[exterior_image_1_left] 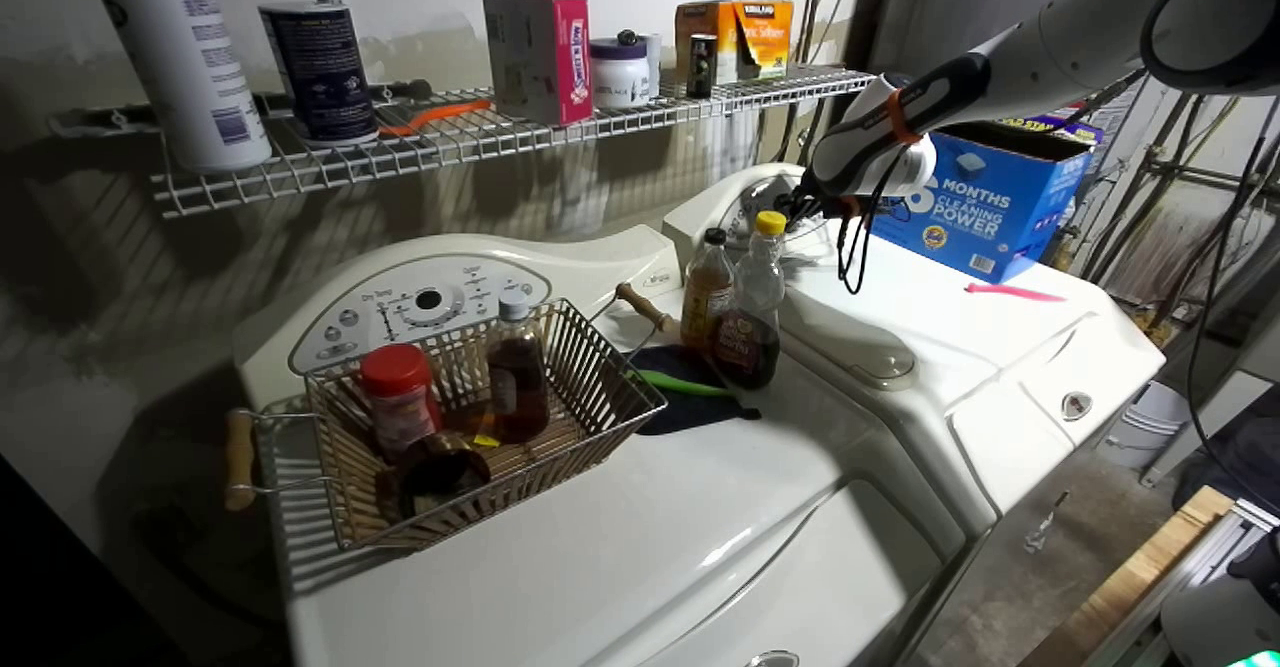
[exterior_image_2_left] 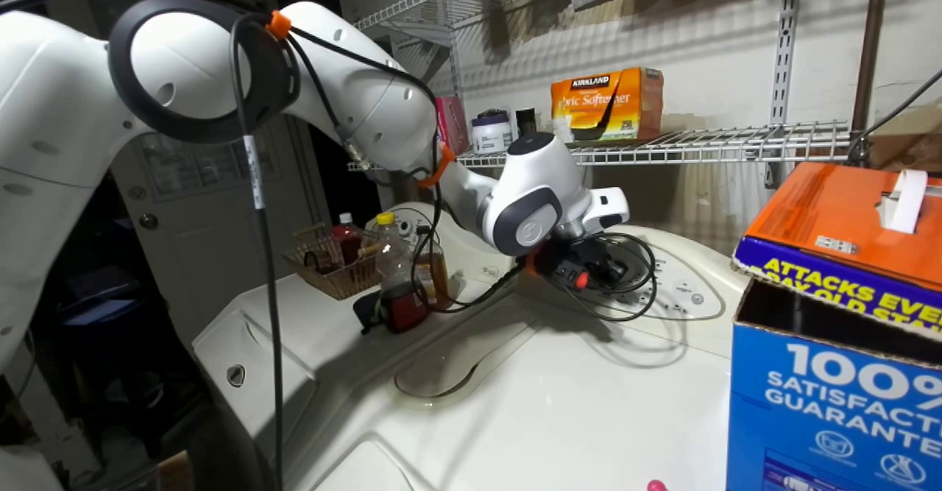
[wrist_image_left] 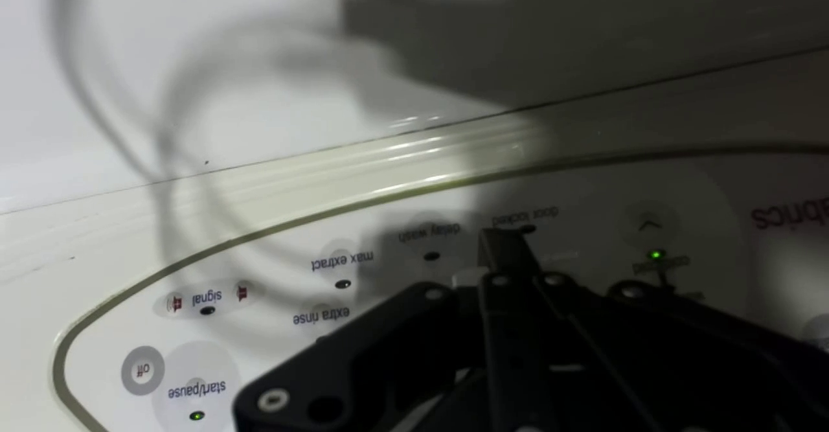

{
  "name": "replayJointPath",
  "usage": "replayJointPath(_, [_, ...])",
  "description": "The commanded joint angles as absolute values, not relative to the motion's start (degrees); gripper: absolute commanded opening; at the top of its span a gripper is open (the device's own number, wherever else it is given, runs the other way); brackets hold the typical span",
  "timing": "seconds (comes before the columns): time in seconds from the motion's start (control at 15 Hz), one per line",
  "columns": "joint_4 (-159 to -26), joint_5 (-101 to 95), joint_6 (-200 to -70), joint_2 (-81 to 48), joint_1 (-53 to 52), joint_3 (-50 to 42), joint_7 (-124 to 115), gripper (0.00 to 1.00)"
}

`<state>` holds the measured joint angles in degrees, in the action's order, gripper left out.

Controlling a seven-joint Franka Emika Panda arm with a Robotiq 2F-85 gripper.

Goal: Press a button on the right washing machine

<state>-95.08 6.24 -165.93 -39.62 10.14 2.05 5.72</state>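
Observation:
The right washing machine is white and glossy, with a rounded back console; it shows in both exterior views (exterior_image_1_left: 900, 317) (exterior_image_2_left: 589, 403). In the wrist view, its panel (wrist_image_left: 110, 328) appears upside down, with an off button (wrist_image_left: 142, 370), a start/pause button (wrist_image_left: 197, 380), max extract (wrist_image_left: 341, 257) and delay wash (wrist_image_left: 429, 230). Green lights glow by start/pause and at the right. My gripper (wrist_image_left: 504, 234) is shut and empty, its tips in front of the panel by the "door locked" label. Whether they touch it I cannot tell. Both exterior views (exterior_image_1_left: 797, 209) (exterior_image_2_left: 607, 270) show the gripper at the console.
Two bottles (exterior_image_1_left: 750, 322) stand beside the gripper on the neighbouring white machine (exterior_image_1_left: 640, 507), with a wire basket (exterior_image_1_left: 590, 447). A blue box (exterior_image_1_left: 990, 197) and a pink item (exterior_image_1_left: 1015, 293) are on the right washer. A wire shelf (exterior_image_2_left: 736, 154) runs above. Loose cables hang from the wrist.

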Motion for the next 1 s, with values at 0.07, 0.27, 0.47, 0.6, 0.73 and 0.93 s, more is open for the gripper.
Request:
replayJointPath(0.07, [-92.1,5.4,-165.9,-41.4,8.6,0.8,4.0,0.00])
replayJointPath(0.27, [-92.6,5.6,-165.5,-40.7,8.6,0.6,3.8,0.00])
replayJointPath(0.47, [-93.4,5.3,-165.0,-39.7,8.5,0.5,3.9,0.00])
replayJointPath(0.6, [-93.9,5.2,-165.0,-39.1,8.6,0.4,4.1,0.00])
replayJointPath(0.73, [-94.3,4.6,-165.0,-38.6,8.1,-0.1,4.2,0.00])
replayJointPath(0.93, [-94.6,4.9,-164.6,-38.0,8.4,0.6,4.6,0.00])
